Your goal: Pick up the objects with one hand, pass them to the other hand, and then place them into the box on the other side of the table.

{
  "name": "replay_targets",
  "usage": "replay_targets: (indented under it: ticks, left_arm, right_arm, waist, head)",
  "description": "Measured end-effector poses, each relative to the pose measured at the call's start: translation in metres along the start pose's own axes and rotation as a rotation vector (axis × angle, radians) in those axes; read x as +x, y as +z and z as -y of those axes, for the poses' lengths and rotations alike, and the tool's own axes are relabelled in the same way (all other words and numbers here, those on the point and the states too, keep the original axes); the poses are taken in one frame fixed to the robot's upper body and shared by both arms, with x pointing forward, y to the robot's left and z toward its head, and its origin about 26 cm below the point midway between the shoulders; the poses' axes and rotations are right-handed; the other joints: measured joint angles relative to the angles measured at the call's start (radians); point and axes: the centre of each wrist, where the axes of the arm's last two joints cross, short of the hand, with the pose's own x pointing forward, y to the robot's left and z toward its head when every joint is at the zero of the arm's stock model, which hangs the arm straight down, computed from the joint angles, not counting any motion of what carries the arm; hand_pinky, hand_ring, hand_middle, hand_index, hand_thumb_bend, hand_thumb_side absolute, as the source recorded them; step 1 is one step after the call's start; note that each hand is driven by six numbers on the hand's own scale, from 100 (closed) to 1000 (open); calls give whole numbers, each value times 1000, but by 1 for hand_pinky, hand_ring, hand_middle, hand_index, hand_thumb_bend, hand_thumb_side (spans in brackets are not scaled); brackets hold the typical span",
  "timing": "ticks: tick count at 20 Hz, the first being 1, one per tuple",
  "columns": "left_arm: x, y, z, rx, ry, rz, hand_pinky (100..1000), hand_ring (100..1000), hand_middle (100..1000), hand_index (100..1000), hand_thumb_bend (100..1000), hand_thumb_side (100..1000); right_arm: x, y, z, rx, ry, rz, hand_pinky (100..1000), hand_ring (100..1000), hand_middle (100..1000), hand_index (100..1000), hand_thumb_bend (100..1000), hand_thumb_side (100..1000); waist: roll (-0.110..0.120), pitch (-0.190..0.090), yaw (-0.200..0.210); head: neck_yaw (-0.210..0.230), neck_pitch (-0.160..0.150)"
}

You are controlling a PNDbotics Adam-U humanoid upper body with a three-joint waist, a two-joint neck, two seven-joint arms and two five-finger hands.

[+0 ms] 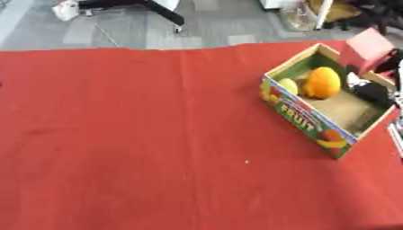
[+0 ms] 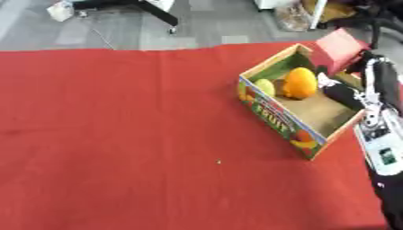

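Placing step is being finished at the box point(image 2: 277, 117).
A pink block is being held over the box by the right hand point(image 2: 343, 94), fingers seemingly curled on it; release is called for next.

A red tablecloth point(image 1: 126, 134) bears a small pale speck point(image 1: 246, 161).

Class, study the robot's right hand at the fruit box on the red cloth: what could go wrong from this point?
1. The right hand reaches over the box wall close to the orange fruit; pulling back, it might catch the wall and drag or tip the box.
2. The box sits near the right side of the red cloth, so a nudge could push it toward the table's edge.
3. The orange fruit leans beside a yellow-green fruit; a knock could shift both.
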Motion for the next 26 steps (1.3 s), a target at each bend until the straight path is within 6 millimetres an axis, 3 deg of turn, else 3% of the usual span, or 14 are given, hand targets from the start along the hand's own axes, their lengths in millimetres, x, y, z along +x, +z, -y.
replay_targets:
  ticks: [3, 8, 10, 12, 13, 15, 22, 26]
  left_arm:
    - [-5, 4, 2, 21, 17, -12, 757, 656, 583, 648, 564, 714]
    - [-10, 8, 6, 33, 37, -24, 756, 654, 581, 648, 562, 715]
    - [-11, 9, 8, 35, 45, -26, 756, 653, 579, 648, 561, 713]
    - [-12, 10, 9, 40, 52, -26, 755, 652, 578, 648, 559, 710]
    - [-13, 10, 10, 44, 56, -25, 754, 652, 577, 648, 558, 708]
    - [-14, 11, 11, 53, 59, -21, 753, 650, 577, 656, 552, 706]
    - [-18, 15, 17, 117, 31, 2, 740, 640, 567, 655, 550, 711]
    - [-29, 23, 22, 163, 33, -22, 733, 626, 554, 643, 543, 714]
  right_arm:
    - [-9, 2, 3, 60, 32, -5, 689, 735, 632, 881, 662, 584]
    - [-17, 8, 6, 95, 30, -15, 690, 740, 636, 886, 671, 580]
    - [-17, 11, 7, 85, 15, -15, 688, 738, 623, 879, 641, 565]
    - [-13, 13, 11, 53, -25, 3, 684, 728, 595, 855, 558, 543]
    - [-11, 16, 13, 29, -58, 16, 685, 725, 585, 843, 468, 524]
    - [-5, 21, 16, -22, -155, 53, 697, 735, 593, 842, 401, 477]
    - [7, 49, 21, -135, -464, 153, 671, 713, 570, 816, 256, 454]
    - [13, 65, 16, -122, -562, 175, 660, 696, 555, 804, 220, 462]
  waist:
    - [0, 0, 0]
    - [0, 0, 0]
    - [0, 0, 1]
    - [0, 0, 2]
    - [0, 0, 3]
    - [0, 0, 3]
    - [0, 0, 6]
    - [-2, 0, 12]
  head:
    - [-6, -3]
    - [-9, -9]
    - [-6, -9]
    - [-1, -9]
    - [2, -9]
    - [7, -8]
    - [28, -8]
    - [42, -4]
